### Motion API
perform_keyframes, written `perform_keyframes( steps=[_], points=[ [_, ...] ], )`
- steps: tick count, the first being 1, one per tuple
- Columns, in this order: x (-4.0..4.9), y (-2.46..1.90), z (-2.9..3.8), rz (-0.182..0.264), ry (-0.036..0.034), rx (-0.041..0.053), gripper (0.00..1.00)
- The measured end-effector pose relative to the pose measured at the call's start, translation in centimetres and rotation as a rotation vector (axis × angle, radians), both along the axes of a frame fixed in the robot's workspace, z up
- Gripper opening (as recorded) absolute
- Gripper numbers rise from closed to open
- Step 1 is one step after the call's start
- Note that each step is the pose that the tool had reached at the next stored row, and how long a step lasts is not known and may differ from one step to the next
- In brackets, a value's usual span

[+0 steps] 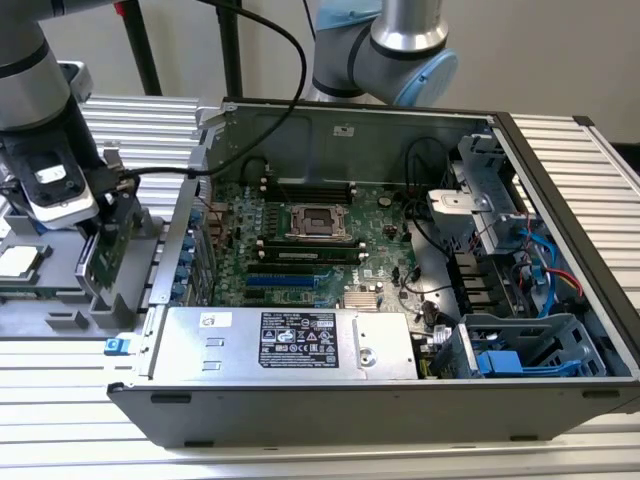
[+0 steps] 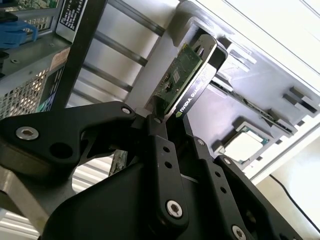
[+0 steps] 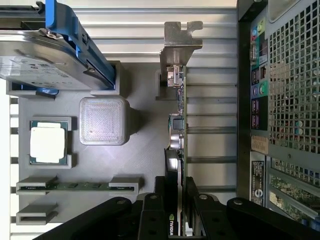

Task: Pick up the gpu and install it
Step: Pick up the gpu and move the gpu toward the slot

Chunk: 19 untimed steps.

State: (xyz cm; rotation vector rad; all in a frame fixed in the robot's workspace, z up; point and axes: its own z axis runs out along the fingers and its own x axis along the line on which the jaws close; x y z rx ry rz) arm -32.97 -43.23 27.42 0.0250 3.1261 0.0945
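gpu (image 3: 178, 131) stands on edge at the grey parts tray (image 3: 142, 165), on the exterior view's left, outside the open computer case (image 1: 330, 405) and just beside its rear panel. In the first wrist view the card is seen edge-on, with its silver bracket (image 3: 181, 41) at the end far from the gripper (image 3: 176, 200). The gripper's black fingers (image 3: 192, 192) sit on either face of the card's middle, clamped on it; the second wrist view shows the same hold, the gripper (image 2: 165, 119) pinching the green card (image 2: 181, 75) around its middle. Whether the card's lower edge rests in its tray slot or is just clear of it, I cannot tell.

Other parts lie in the tray on the card's far side from the case: a hard drive (image 3: 42, 62) with a blue rail, a processor chip (image 3: 47, 144), a memory stick (image 3: 75, 186) and a square grey block (image 3: 104, 120).

In the exterior view the gripper (image 1: 100, 215) hangs over the tray (image 1: 60, 320) with the gpu (image 1: 103, 255) below it. Inside the case, to the right, the motherboard (image 1: 300, 240) lies flat with the power supply (image 1: 290, 345) along the near side.
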Motion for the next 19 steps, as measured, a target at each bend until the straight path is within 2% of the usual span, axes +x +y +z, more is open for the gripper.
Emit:
perform_keyframes(
  steps=[19],
  points=[
    [0.00,0.00,2.13,0.000,0.0000,0.0001,0.00]
  ],
)
